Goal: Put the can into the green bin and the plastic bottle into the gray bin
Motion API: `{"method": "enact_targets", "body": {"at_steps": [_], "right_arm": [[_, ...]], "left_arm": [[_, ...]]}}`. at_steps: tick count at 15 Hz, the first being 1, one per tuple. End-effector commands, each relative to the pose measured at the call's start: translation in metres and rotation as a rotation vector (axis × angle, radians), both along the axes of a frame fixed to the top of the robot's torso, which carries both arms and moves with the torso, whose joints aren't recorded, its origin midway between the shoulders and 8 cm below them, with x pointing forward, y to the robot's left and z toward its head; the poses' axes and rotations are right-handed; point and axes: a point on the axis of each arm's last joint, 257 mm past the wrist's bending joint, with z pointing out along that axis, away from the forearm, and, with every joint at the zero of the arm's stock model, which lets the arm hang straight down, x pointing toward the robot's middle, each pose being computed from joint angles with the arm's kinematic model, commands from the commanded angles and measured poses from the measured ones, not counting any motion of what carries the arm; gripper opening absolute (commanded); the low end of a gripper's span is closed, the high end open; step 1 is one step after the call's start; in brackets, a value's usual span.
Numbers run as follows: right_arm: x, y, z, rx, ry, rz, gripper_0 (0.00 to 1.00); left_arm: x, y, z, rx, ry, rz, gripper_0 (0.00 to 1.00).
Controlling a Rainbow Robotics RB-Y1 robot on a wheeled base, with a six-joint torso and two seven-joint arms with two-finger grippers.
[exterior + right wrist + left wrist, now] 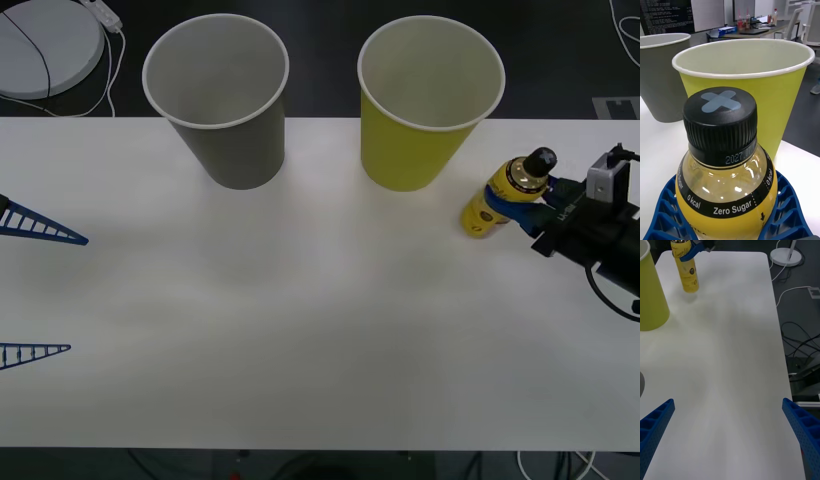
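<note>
Front view: right gripper [528,207] clamped round small yellow-labelled, black-capped plastic bottle [505,193] just beside yellow-green paper cup bin [425,105], likely for carrying to gray paper cup bin [222,100]; left gripper [35,290] spread apart, idle at table edge.

right arm: blue ribbed right gripper [522,203] clamped at the far right | left arm: blue ribbed left gripper [35,290] spread wide at the left edge
</note>
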Motion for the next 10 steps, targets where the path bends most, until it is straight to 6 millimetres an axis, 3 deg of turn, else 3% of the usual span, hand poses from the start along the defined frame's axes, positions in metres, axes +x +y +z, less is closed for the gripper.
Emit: {"method": "enact_targets", "body": {"at_steps": [1,10], "right_arm": [[-0.011,-0.004,0.009,0.000,0.000,-0.001,0.00],[-0.059,0.003,0.039,-0.010,0.024,0.040,0.00]], "left_arm": [[0.000,0.000,0.000,0.000,0.000,0.000,1.00],[0.000,0.000,0.000,0.000,0.000,0.000,1.00]]}}
